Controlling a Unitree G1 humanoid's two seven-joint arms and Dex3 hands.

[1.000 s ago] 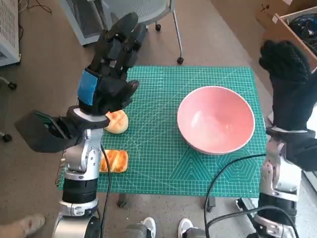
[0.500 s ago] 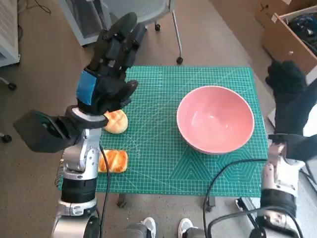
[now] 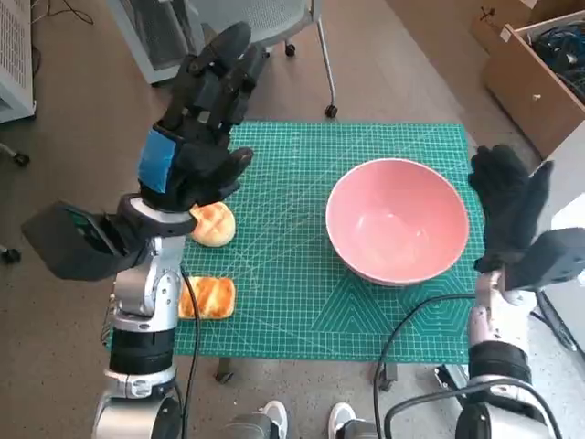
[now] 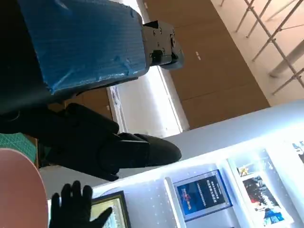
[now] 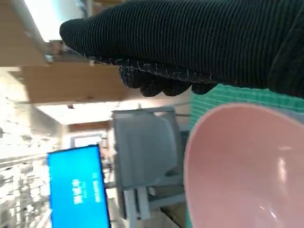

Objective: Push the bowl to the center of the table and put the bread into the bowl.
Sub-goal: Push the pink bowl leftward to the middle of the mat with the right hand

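Observation:
A large pink bowl (image 3: 398,219) sits empty on the right half of the green cutting mat (image 3: 302,274); the right wrist view shows its rim (image 5: 247,166) close by. My right hand (image 3: 507,210), in its black glove, is raised just beyond the bowl's right side with fingers spread, holding nothing. A round bun (image 3: 213,224) lies at the mat's left, and a flat toasted bread piece (image 3: 207,297) lies nearer the front left corner. My left hand (image 3: 196,119) hovers high over the bun, fingers apart and empty.
An office chair base (image 3: 302,37) stands behind the table. A cardboard box (image 3: 539,64) sits on the floor at the right rear. Feet (image 3: 274,416) show below the table's front edge.
My right hand has come down and inward, from high at the table's right rear to just beside the bowl's right rim. The left hand has barely moved.

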